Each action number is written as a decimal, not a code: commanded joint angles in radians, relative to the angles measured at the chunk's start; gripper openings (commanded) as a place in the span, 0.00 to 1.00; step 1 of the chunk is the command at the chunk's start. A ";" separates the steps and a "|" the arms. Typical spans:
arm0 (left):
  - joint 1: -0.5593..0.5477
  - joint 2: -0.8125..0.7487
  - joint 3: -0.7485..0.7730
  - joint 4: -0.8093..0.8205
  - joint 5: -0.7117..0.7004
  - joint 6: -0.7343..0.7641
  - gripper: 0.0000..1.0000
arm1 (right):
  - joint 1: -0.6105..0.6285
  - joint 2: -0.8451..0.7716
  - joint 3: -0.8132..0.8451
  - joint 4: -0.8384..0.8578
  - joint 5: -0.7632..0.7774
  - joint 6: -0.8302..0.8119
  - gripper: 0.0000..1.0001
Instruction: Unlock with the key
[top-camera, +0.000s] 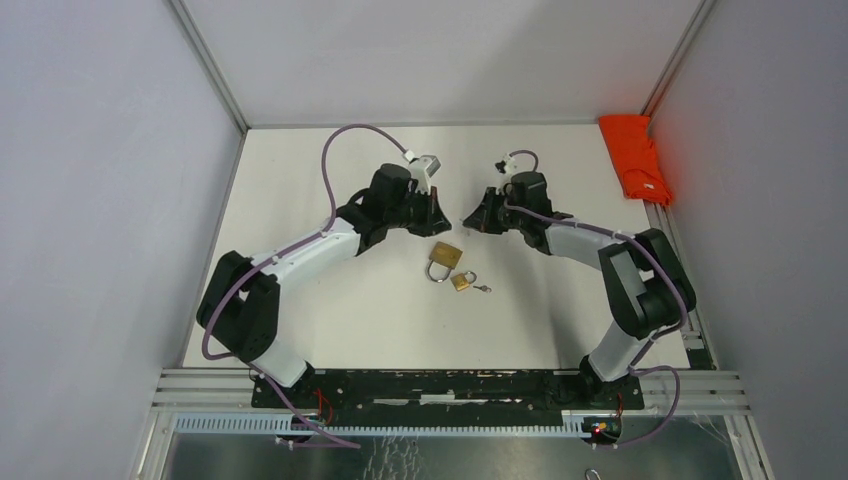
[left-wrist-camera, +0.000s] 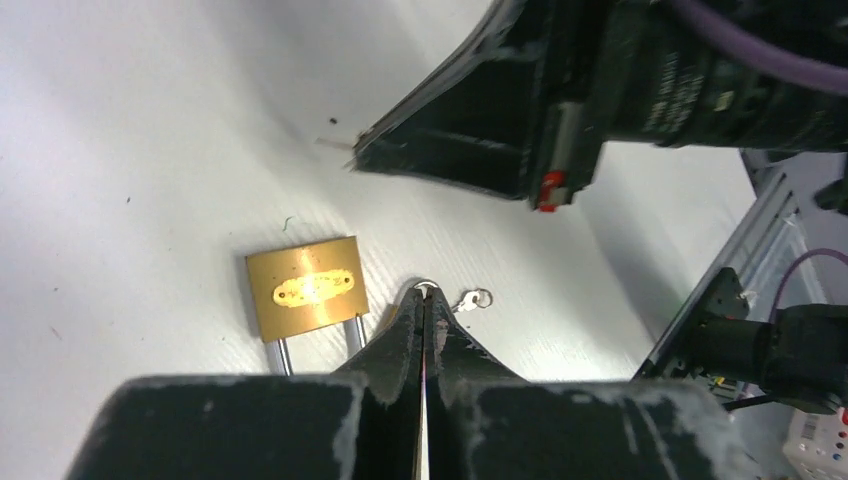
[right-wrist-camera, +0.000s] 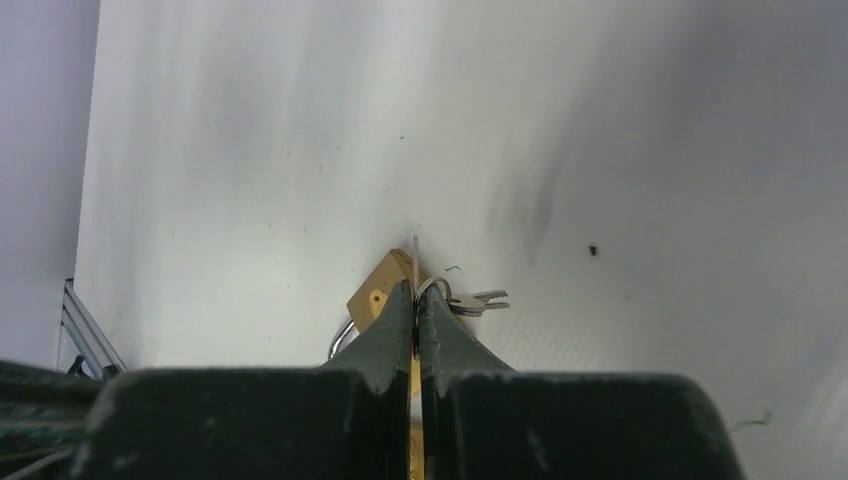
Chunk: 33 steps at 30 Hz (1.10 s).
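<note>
Top external: one large padlock (top-camera: 445, 258), one small padlock (top-camera: 462, 282), one key (top-camera: 483, 289), left claw (top-camera: 441, 224) clenched empty and right claw (top-camera: 468, 221) clenched on a ring with more keys.

The left arm (top-camera: 300, 250) starts at 7 o'clock in the top view. It bends its elbow out by 9 o'clock and then reaches in to the middle. The right arm (top-camera: 620, 270) starts at 5 o'clock, bends out by 3 o'clock and reaches in too. The left gripper (top-camera: 440, 222) points toward 4 o'clock. The right gripper (top-camera: 468, 222) points toward 8 o'clock. Their tips are near each other but do not touch. Each gripper has its two fingers pressed tight together.
</note>
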 joint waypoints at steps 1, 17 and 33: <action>0.001 -0.023 -0.029 -0.040 -0.036 -0.011 0.02 | -0.032 -0.056 -0.029 0.007 -0.005 -0.058 0.00; -0.001 0.154 -0.011 -0.252 -0.156 -0.001 0.48 | -0.062 -0.239 -0.139 -0.091 -0.035 -0.258 0.00; -0.070 0.352 0.107 -0.340 -0.385 0.051 0.46 | -0.063 -0.291 -0.197 -0.050 -0.068 -0.219 0.00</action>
